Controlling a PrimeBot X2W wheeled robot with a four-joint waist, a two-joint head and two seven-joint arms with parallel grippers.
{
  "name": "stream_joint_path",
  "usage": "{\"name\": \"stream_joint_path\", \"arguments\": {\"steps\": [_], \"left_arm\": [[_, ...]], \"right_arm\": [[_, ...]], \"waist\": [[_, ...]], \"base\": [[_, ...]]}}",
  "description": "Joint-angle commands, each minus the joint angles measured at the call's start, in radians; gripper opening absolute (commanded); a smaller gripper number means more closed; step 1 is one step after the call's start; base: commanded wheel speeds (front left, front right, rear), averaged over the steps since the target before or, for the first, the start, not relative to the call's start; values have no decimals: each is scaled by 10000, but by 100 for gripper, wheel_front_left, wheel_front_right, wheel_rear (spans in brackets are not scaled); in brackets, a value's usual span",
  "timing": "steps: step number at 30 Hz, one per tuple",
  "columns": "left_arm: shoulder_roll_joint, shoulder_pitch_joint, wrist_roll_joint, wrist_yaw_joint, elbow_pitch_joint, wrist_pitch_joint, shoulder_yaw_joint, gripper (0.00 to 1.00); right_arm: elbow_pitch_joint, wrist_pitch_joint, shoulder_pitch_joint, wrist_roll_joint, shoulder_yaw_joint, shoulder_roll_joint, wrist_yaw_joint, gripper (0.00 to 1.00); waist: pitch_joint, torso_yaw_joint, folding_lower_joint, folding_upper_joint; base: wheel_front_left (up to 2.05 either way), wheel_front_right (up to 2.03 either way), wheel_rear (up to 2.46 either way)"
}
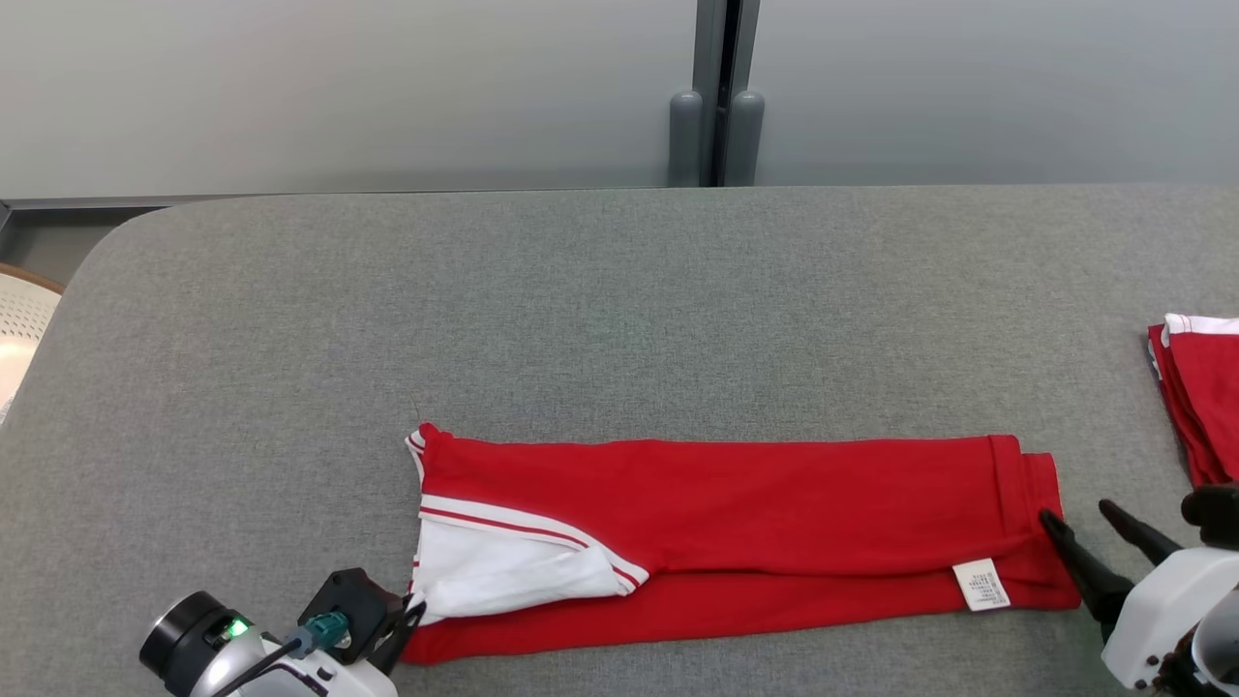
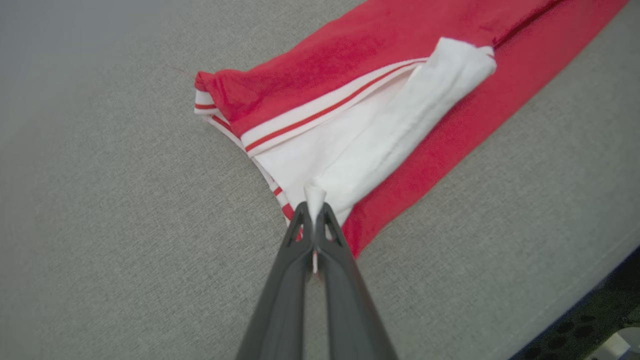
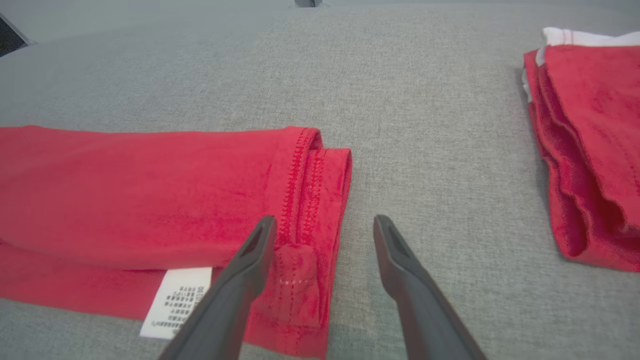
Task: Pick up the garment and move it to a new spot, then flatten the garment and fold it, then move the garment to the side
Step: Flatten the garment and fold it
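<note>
A long folded red cloth garment (image 1: pixel 774 503) lay lower middle on the grey surface (image 1: pixel 581 310).
At lower left the left end effector (image 2: pixel 314 202) pinched its white striped corner; at lower right the right end effector (image 3: pixel 325 220) gaped empty at the hem.

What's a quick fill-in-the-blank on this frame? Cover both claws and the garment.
1. The left claw is shut on a ____ fold of the red garment.
2. The right claw stands ____ at the garment's hem.
3. The care label lies near the garment's ____ end, by the robot's sides.
4. The folded stack on the grey table is mainly ____ with a white edge.
Missing words: white; open; right; red.
</note>
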State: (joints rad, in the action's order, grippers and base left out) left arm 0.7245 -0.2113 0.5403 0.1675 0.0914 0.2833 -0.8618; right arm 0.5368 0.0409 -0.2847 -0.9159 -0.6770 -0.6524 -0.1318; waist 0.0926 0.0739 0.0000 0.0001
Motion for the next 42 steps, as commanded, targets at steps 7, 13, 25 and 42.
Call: {"name": "stream_joint_path", "arguments": {"steps": [7,13,25,42], "left_arm": [[63,-69,-41,232,149,-210,234,100],[-807,-413,-421,1624,177,-1966,1226,100],[-3941,5,398,2088,-1215,-5477,4041,100],[-6617,1847,-3239,-434,-1192,-5487,6905,100]], "right_arm": [[91,931,-294,391,580,304,22,100],[-146,2023,-476,1150,1227,766,21,100],[-2364,2248,553,4181,4093,2784,16,100],[-3067,2254,1936,5694,5207,4358,15,100]], "waist": [[-72,68,0,-1],[-155,118,0,-1],[-219,33,0,-1],[-289,-49,0,-1]], "base": [[0,0,0],[0,0,0],[0,0,0],[0,0,0]]}}
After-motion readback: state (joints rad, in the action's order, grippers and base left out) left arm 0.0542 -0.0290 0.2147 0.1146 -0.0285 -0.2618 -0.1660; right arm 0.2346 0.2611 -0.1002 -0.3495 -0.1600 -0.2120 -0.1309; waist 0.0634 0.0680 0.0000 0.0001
